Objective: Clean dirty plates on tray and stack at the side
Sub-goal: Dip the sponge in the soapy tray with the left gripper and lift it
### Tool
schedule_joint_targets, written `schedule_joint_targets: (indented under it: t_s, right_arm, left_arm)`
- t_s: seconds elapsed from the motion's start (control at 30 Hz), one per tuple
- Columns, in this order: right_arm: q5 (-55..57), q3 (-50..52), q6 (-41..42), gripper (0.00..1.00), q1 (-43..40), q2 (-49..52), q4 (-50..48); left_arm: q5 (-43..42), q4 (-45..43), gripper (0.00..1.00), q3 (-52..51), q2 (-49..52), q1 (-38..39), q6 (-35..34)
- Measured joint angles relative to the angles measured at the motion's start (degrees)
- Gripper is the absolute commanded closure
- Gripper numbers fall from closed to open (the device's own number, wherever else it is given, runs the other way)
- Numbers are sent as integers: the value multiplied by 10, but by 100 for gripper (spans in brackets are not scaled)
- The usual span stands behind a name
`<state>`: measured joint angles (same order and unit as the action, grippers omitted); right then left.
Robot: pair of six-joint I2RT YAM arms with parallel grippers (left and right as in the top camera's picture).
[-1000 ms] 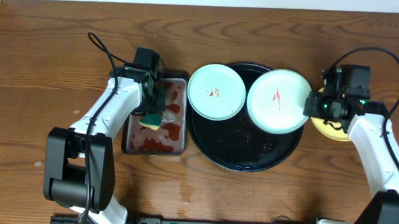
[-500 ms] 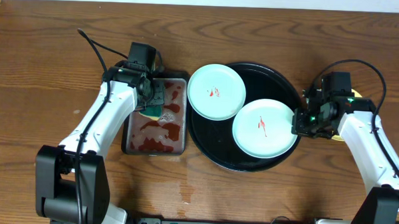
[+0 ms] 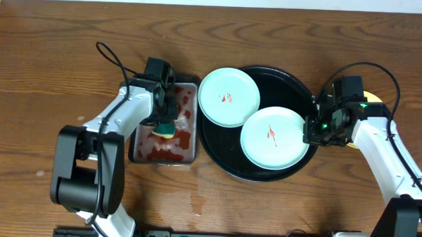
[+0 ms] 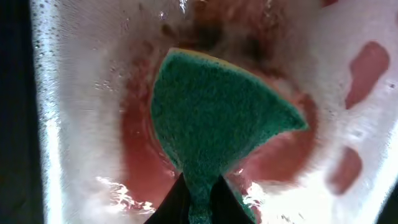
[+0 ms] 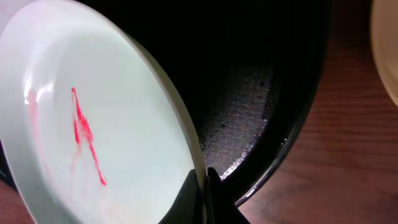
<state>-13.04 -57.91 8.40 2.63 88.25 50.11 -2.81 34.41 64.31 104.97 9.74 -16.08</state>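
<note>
The black tray [image 3: 220,150] holds two mint plates. One plate [image 3: 228,97], with a small red smear, rests over the tray's upper left rim. My right gripper [image 3: 311,129] is shut on the right rim of the other smeared plate [image 3: 272,138], which hangs tilted over the tray [image 5: 261,93]. In the right wrist view the fingers pinch that plate's edge [image 5: 186,143]. A yellow plate [image 5: 387,50] lies on the wood to the right, mostly hidden by the arm. My left gripper [image 3: 166,118] is shut on a green sponge [image 4: 217,112] over the stained pan.
A rectangular metal pan [image 3: 134,147] with red sauce and foam sits left of the tray. The sponge [image 3: 162,130] shows a yellow underside from above. Brown wood table [image 3: 51,71] surrounds everything. Cables loop above both arms.
My right gripper has carried its mint plate left and toward the front, from the tray's right edge to over its middle. My left gripper has shifted the sponge slightly within the pan.
</note>
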Motion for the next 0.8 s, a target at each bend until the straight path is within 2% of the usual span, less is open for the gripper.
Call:
schedule_joint_targets:
  t_s: [0.43, 0.8]
  right_arm:
    - [0, 0, 1, 99, 0, 0, 3]
    - [0, 0, 1, 99, 0, 0, 2]
  left_arm:
    - [-1, 12, 92, 2, -15, 0, 2]
    - [-3, 16, 92, 2, -178, 0, 9]
